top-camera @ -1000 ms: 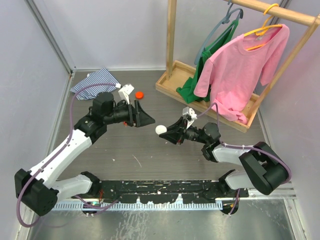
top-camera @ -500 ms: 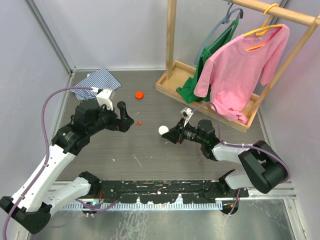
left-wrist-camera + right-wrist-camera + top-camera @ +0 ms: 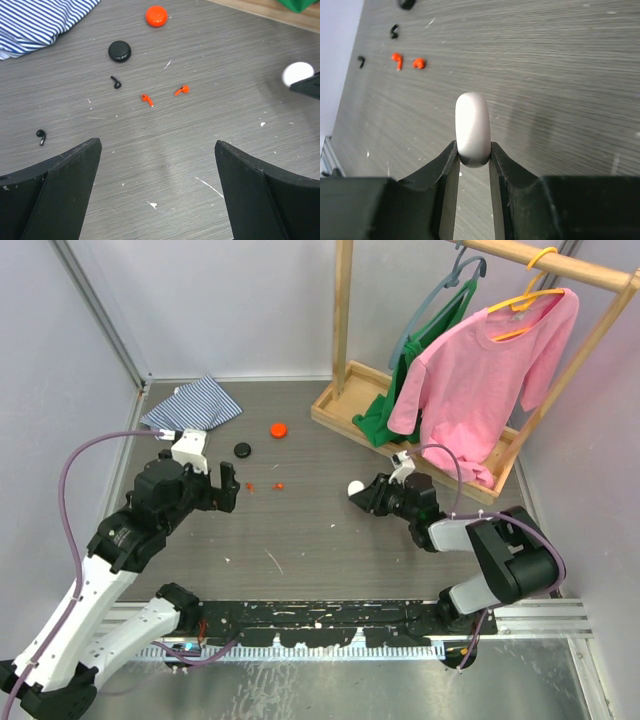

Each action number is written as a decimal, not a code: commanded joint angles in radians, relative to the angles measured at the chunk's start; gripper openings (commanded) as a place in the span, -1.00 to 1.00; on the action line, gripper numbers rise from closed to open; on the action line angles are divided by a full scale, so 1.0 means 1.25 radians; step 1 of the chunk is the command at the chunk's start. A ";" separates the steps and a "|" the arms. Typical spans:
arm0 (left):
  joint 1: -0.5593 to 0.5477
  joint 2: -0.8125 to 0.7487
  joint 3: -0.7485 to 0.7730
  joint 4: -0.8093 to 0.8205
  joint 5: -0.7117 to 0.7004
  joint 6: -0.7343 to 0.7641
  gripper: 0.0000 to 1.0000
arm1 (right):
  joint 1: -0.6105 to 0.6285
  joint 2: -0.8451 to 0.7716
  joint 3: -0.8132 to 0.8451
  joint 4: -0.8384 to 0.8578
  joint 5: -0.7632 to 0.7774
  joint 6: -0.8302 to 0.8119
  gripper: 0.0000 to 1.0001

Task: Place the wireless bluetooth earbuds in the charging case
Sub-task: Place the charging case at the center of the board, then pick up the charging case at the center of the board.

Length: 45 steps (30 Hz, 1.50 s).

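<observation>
Gripping white round plastic puck [image 3: 473,125] in clamped right pincer [image 3: 472,150]; held left pincer [image 3: 157,145] spread wide above two red-orange plastic earbuds [image 3: 147,99], black plastic earbud [image 3: 116,82] at ten o'clock.

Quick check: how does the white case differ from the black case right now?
The white case is clamped in the right gripper; the black case is touched by neither gripper. The white case is held with its round face mostly up, while the black case lies flat on the table. The black case sits near the striped cloth; the white case is far from it. Both are small round pucks.
</observation>
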 commanded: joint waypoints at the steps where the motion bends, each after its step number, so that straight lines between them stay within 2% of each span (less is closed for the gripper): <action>1: 0.004 -0.021 -0.033 0.049 -0.065 0.019 0.96 | -0.023 0.026 -0.003 0.014 0.092 0.060 -0.93; 9: 0.004 -0.044 -0.048 0.055 -0.098 0.006 0.96 | -0.030 0.081 -0.003 0.017 0.153 0.133 -0.82; 16: 0.004 -0.045 -0.050 0.054 -0.081 0.002 0.96 | -0.041 0.100 -0.006 -0.004 0.177 0.164 -0.39; 26: 0.004 -0.053 -0.052 0.055 -0.076 0.000 0.96 | -0.050 0.066 -0.029 -0.061 0.208 0.193 0.02; 30: 0.004 -0.059 -0.055 0.055 -0.079 0.000 0.96 | -0.051 0.001 -0.044 -0.116 0.238 0.193 0.14; 38: 0.004 -0.055 -0.058 0.057 -0.088 -0.002 0.96 | -0.053 -0.208 -0.067 -0.274 0.268 0.134 0.51; 39: 0.004 -0.053 -0.058 0.058 -0.090 -0.002 0.96 | -0.054 -0.236 -0.069 -0.293 0.268 0.120 0.58; 41: 0.005 -0.048 -0.060 0.058 -0.095 -0.003 0.96 | -0.054 -0.304 -0.072 -0.325 0.265 0.093 0.90; 42: 0.006 -0.043 -0.060 0.057 -0.097 -0.002 0.96 | -0.054 -0.335 -0.071 -0.342 0.264 0.074 0.99; 45: 0.007 -0.030 -0.059 0.057 -0.106 -0.003 0.96 | -0.054 -0.446 -0.070 -0.387 0.271 0.042 1.00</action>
